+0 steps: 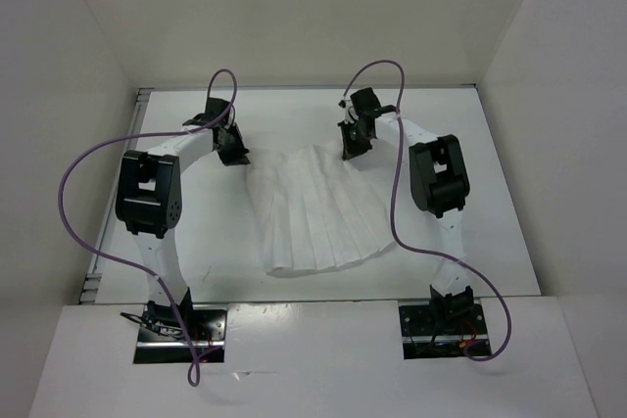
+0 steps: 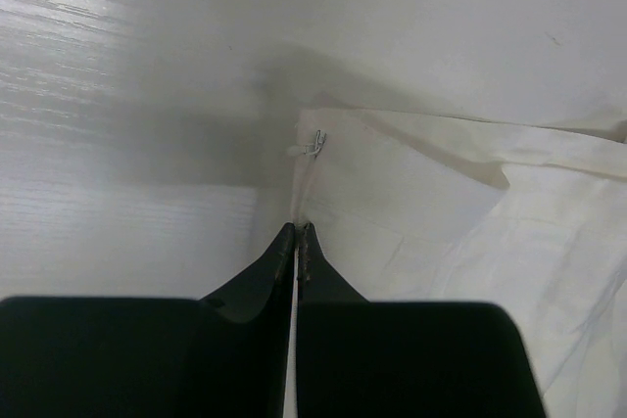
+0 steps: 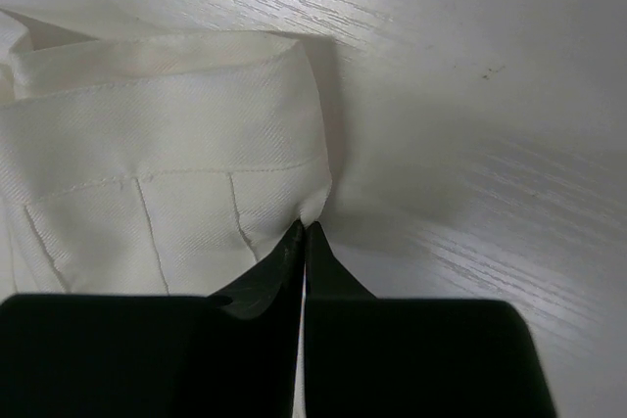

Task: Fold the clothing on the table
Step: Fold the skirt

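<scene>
Clothing (image 1: pixel 318 208) lay fanned out mid-frame on the surface (image 1: pixel 490 144). Left pincer (image 2: pixel 296 234) and right pincer (image 3: pixel 302 232) were pinched shut on its 2 upper corners. Raising both evenly, I reckoned, would keep the pleats straight.

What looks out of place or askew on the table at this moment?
Nothing is spilled or damaged. Only the clothing is slightly untidy: near the right tool its waistband edge curls over, and the cloth puckers where the tool pinches it.
</scene>
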`<state>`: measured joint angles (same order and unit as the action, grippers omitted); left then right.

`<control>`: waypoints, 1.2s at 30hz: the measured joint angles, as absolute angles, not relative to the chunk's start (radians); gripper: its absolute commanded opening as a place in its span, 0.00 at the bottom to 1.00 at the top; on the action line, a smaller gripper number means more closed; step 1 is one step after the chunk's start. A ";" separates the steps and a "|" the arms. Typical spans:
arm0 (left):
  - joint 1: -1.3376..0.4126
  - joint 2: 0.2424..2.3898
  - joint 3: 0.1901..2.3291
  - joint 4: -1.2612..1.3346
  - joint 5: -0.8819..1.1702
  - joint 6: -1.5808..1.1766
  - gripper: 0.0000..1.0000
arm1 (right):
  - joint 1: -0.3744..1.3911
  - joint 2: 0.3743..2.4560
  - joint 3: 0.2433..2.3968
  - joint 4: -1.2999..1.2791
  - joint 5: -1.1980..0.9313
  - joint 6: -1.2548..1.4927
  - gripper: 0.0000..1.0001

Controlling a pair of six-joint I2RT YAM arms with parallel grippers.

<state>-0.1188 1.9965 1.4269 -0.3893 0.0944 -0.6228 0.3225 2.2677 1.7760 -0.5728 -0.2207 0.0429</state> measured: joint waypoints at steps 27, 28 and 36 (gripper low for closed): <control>-0.019 1.833 1.617 -0.289 0.444 -0.610 0.00 | 0.257 1.874 1.778 -0.620 -0.002 0.155 0.00; -0.019 1.844 1.647 -0.298 0.453 -0.610 0.00 | 0.257 1.874 1.799 -0.626 0.006 0.158 0.00; -0.019 1.817 1.891 -0.303 0.506 -0.596 0.00 | 0.257 1.756 1.932 -0.631 0.046 0.159 0.00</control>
<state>-0.0185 1.8168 1.8912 -0.3035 0.5060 -0.5961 0.2569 1.7557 1.9324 -0.6312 0.0460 0.1585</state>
